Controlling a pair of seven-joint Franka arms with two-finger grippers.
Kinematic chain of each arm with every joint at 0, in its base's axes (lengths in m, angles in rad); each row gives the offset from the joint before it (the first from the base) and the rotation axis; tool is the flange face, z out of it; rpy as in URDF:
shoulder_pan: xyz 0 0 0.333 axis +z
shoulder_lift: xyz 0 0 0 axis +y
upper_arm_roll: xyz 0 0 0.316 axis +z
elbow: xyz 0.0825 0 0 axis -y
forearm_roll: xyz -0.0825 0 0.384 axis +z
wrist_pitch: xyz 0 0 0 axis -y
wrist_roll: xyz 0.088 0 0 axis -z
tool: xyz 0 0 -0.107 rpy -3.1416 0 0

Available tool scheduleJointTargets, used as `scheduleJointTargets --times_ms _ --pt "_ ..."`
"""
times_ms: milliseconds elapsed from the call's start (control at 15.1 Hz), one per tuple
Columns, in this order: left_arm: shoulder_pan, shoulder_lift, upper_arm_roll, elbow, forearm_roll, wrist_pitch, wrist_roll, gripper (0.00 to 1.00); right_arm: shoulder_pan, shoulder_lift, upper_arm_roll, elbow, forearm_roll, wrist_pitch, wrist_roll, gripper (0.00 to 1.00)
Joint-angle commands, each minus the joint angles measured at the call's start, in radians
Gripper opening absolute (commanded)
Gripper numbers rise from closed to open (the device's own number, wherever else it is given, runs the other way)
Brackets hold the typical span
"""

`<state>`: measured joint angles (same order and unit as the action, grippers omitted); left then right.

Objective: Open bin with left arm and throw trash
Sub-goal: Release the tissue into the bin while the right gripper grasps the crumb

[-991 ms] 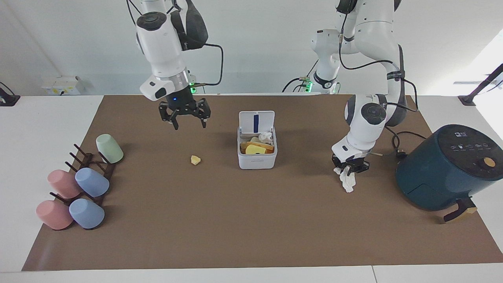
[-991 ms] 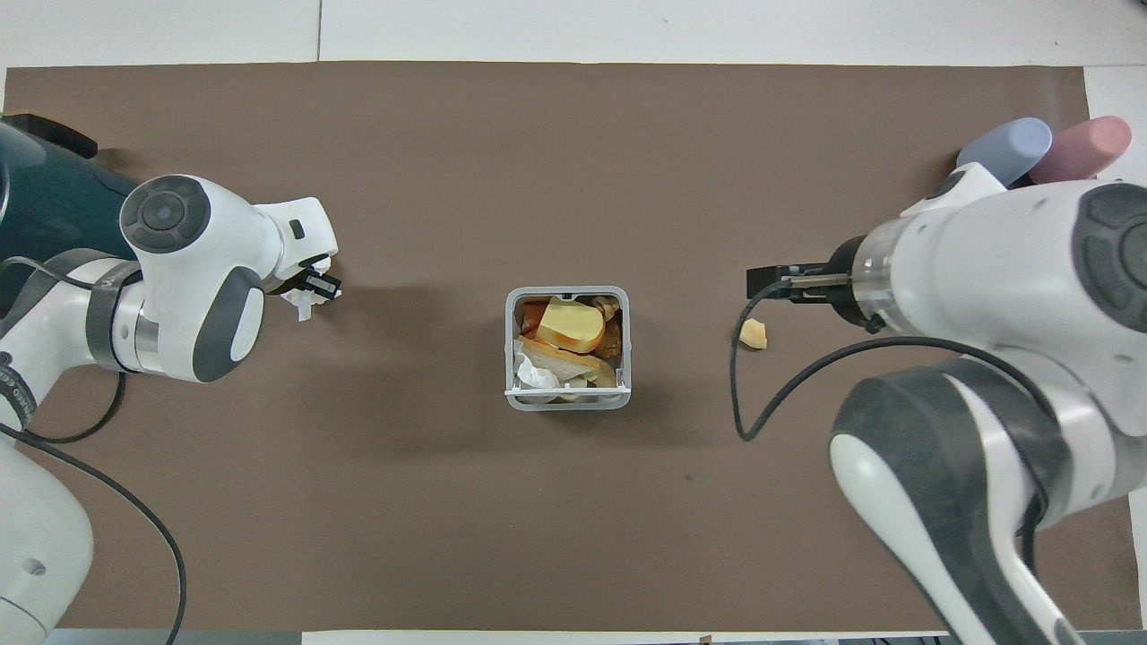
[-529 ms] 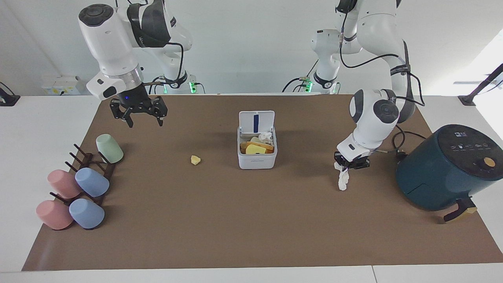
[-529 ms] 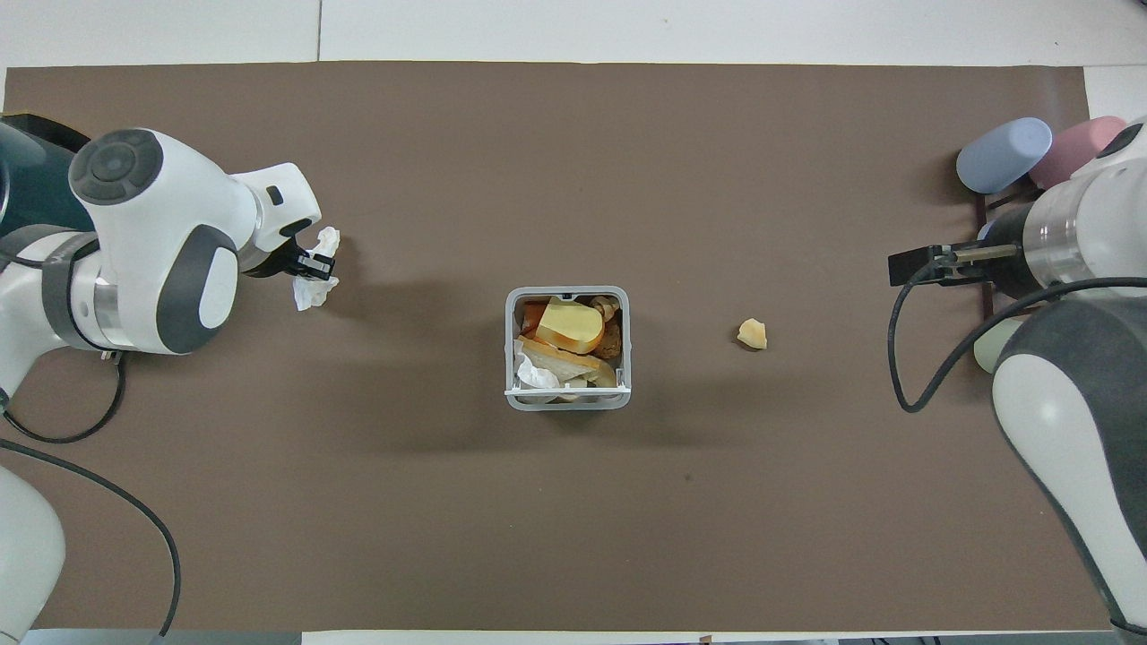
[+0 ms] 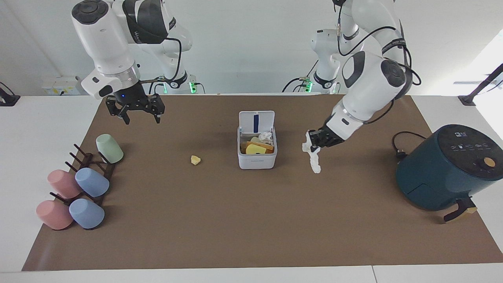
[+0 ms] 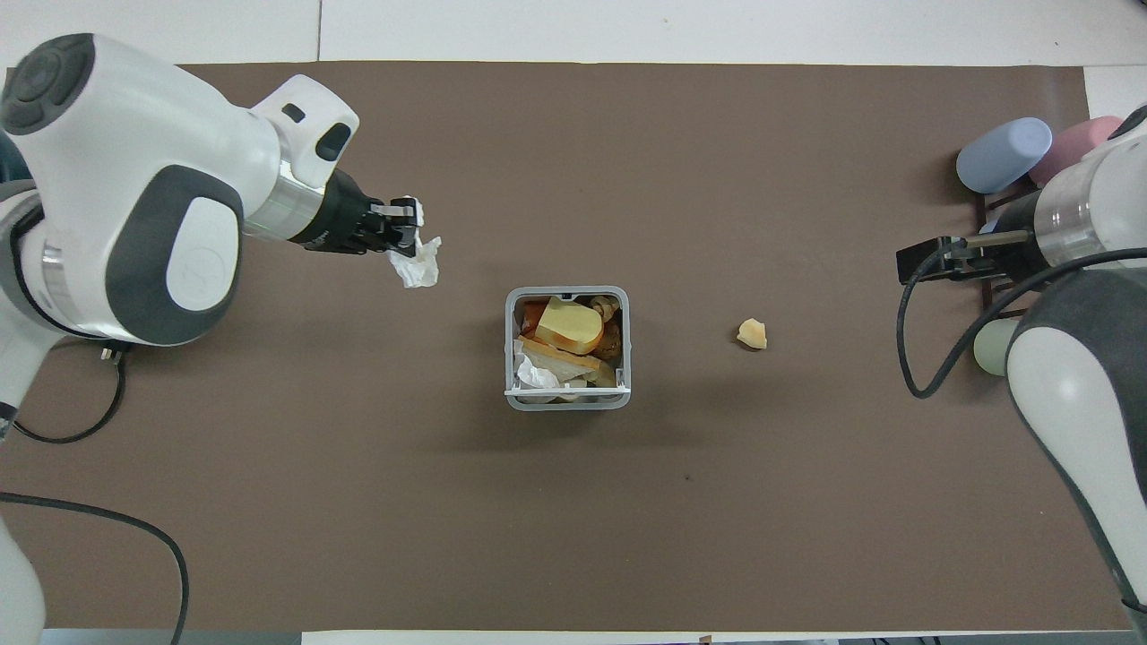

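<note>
Left gripper [image 5: 317, 142] clamped on the tissue [image 5: 313, 157], now lifted off the mat and swung in from near the air fryer [image 5: 448, 167]. It hangs at 3 o'clock of the bin [image 5: 257, 155] in the facing view, not yet over it. Lid is up, bin already holds scraps. Right gripper [image 5: 135, 114], jaws spread, empty, has pulled back and waits. Yellow lump [image 5: 195, 159] lies at bin's 9 o'clock, left for later.
</note>
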<state>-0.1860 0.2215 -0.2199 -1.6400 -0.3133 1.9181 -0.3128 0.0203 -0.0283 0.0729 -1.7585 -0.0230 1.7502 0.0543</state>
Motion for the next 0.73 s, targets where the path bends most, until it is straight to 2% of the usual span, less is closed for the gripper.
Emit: scheduleJointTargets --times_ms 0,396,661 --pt "-0.053 -0.027 -0.033 -0.065 -0.036 0.079 -0.058 0.00 -0.003 0.010 0.014 -0.059 -0.008 0.061 -0.004 1.00" --pt "-0.210 -0.047 -0.032 -0.190 -0.041 0.136 -0.057 0.00 0.017 0.021 0.018 -0.314 0.006 0.383 0.004 1.00" --pt "-0.245 -0.051 -0.032 -0.277 -0.040 0.238 -0.055 0.00 0.067 0.085 0.018 -0.403 0.006 0.553 0.056 1.00"
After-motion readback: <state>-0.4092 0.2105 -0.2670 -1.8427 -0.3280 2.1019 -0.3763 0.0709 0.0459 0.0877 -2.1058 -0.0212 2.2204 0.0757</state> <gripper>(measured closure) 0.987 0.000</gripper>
